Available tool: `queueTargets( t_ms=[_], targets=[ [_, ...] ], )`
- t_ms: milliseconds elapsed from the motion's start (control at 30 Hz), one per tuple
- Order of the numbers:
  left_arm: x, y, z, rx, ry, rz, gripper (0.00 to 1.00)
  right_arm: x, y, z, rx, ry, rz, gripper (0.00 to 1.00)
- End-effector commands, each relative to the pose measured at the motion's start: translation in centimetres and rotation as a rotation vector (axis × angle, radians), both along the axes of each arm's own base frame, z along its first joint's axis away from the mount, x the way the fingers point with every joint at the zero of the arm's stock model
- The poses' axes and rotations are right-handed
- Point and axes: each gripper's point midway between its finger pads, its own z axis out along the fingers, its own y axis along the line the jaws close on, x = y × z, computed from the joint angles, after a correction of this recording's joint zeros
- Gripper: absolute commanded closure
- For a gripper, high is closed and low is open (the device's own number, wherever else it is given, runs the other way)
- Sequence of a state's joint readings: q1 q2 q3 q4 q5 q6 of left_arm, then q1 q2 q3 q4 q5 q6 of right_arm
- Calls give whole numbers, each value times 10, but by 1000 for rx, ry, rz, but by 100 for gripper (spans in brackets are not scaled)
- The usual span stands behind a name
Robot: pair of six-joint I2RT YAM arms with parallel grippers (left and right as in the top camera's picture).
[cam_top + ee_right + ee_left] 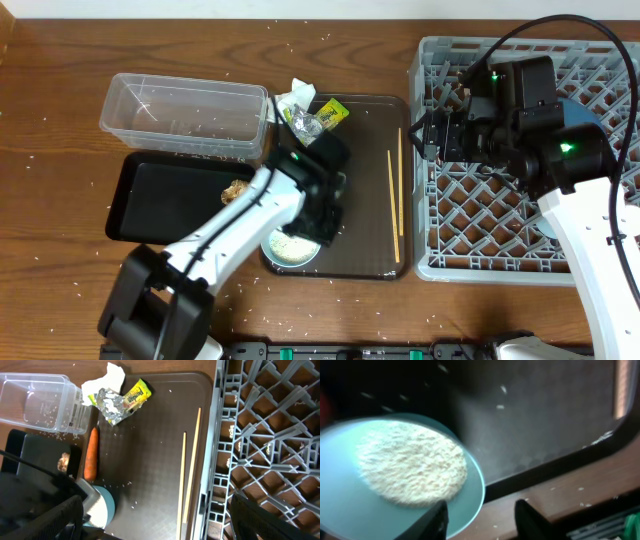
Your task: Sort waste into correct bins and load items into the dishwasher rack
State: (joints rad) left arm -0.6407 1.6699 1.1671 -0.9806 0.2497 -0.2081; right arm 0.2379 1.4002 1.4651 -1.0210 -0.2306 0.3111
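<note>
The left claw (485, 517) is hanging over the light-blue cup (345, 500), which is sitting on the brown tray (370, 200) near the middle of the tabletop's front edge. The claw's two fingers are standing apart, one over the inside of the cup and the other outside its rim, and I am not seeing them pinch anything yet.

The cup is looking small, hard and smooth, so I am guessing it is light but slippery. A heap of loose rice (410, 462) is filling its middle and would pour out at the slightest tilt. The thin rim on the side nearest the front edge seems the sensible place to grab, squeezed firmly and kept level until it is over a bin.

The right claw (162, 517) is hovering wide apart and empty over the left side of the grey rack (470, 230), toward the tabletop's right edge. A carrot (91, 454) is lying just behind the cup, close enough to get nudged. The chopsticks (192, 460) are lying well clear, near the rack.
</note>
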Motion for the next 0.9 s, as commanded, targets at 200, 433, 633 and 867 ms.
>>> queueTargets(
  t_ms=[200,433,633,867],
  targets=[
    [-20,4,-33,-2,46,68,66,1,-4,6,4,-15,-21,14],
    [-18,3,-43,-6,36,66,85,0,-4,6,4,-14,-21,15],
    [-20,4,-55,12,64,67,85,0,-4,5,2,-10,-20,16],
    [-23,6,-55,12,87,76,85,-2,-5,4,1,-1,-20,16]
  ],
)
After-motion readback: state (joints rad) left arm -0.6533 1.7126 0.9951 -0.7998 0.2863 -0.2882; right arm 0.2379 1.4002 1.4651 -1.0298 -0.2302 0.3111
